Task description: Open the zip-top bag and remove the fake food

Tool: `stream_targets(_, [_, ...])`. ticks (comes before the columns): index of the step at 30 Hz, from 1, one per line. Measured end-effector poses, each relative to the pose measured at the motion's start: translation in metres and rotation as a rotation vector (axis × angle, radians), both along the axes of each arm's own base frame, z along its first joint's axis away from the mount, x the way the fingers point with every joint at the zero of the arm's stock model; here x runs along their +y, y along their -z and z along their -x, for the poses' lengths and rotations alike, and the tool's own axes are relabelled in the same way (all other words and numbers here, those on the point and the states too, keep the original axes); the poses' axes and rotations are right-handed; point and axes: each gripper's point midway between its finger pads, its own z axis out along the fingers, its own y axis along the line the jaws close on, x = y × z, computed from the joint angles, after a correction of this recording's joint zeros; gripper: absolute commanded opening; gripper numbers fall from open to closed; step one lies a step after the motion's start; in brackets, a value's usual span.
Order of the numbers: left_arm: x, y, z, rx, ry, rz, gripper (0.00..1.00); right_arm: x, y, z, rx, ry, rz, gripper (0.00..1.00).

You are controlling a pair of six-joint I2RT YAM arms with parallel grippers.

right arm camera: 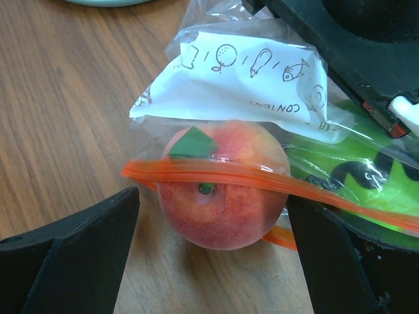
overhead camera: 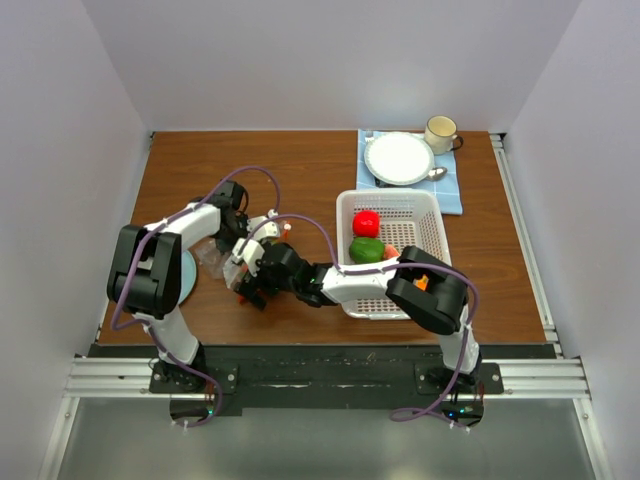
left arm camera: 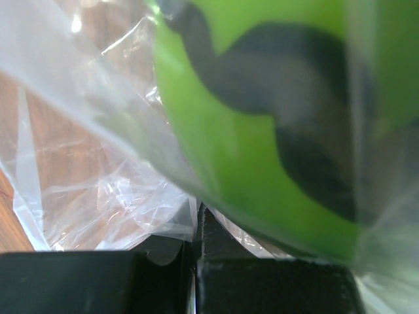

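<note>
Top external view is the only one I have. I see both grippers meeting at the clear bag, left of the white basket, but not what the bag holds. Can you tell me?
Observer: The right wrist view shows a peach at the mouth of the zip-top bag, with the orange zip strip running across its front.
Operator: Is the right gripper closed on the peach?
Observer: No. The right gripper is open, with one finger on each side of the peach.
Operator: And the left gripper?
Observer: The left gripper is shut on the bag's plastic. A green piece with dark stripes sits in the bag just above it.
</note>
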Motion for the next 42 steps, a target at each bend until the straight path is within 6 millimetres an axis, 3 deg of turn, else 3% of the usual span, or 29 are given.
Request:
stream_targets(4, [0.0, 0.0, 0.0, 0.0, 0.0, 0.0, 0.0, 0.002, 0.008, -0.002, 0.001, 0.001, 0.014, 0.97])
stream_targets(8, [0.0, 0.0, 0.001, 0.001, 0.0, -0.002, 0.0, 0.007, 0.02, -0.006, -0.001, 0.003, 0.033, 0.69])
stream_targets(11, [0.001, 0.0, 0.001, 0.001, 0.0, -0.003, 0.0, 0.008, 0.023, -0.008, -0.002, 0.011, 0.042, 0.53])
stream_targets(15, [0.001, 0.001, 0.002, 0.001, -0.001, -0.005, 0.0, 0.004, 0.024, -0.01, -0.003, 0.031, 0.041, 0.48])
stream_targets(18, [0.002, 0.001, 0.002, -0.002, -0.001, -0.006, 0.0, -0.014, 0.021, -0.002, 0.005, 0.041, 0.051, 0.47])
stream_targets(23, [0.002, 0.001, 0.002, -0.005, -0.002, -0.008, 0.0, -0.061, -0.001, 0.013, 0.011, 0.101, 0.05, 0.48])
stream_targets(28, [0.002, 0.001, 0.001, -0.006, -0.002, -0.01, 0.0, -0.114, -0.037, 0.018, -0.018, 0.234, 0.018, 0.5])
stream_targets(31, [0.002, 0.001, 0.002, -0.006, -0.002, -0.01, 0.0, -0.144, -0.076, 0.001, -0.081, 0.393, -0.036, 0.5])
stream_targets(33, [0.002, 0.001, 0.002, -0.005, -0.002, -0.011, 0.0, -0.173, -0.096, -0.024, -0.11, 0.566, -0.074, 0.52])
stream_targets(34, [0.002, 0.001, 0.002, -0.005, -0.001, -0.011, 0.0, -0.192, -0.099, -0.037, -0.112, 0.667, -0.081, 0.57])
stream_targets(35, [0.002, 0.001, 0.002, -0.005, -0.001, -0.011, 0.0, -0.209, -0.099, -0.047, -0.108, 0.751, -0.078, 0.72])
stream_targets(38, [0.002, 0.001, 0.002, -0.005, 0.0, -0.011, 0.0, -0.266, -0.087, -0.07, -0.098, 1.0, -0.034, 0.99])
stream_targets(40, [0.002, 0.001, 0.002, -0.004, 0.001, -0.01, 0.0, -0.288, -0.082, -0.072, -0.105, 1.091, 0.001, 0.99])
stream_targets(42, [0.002, 0.001, 0.002, -0.004, 0.002, -0.011, 0.0, -0.294, -0.077, -0.069, -0.106, 1.112, 0.034, 0.99])
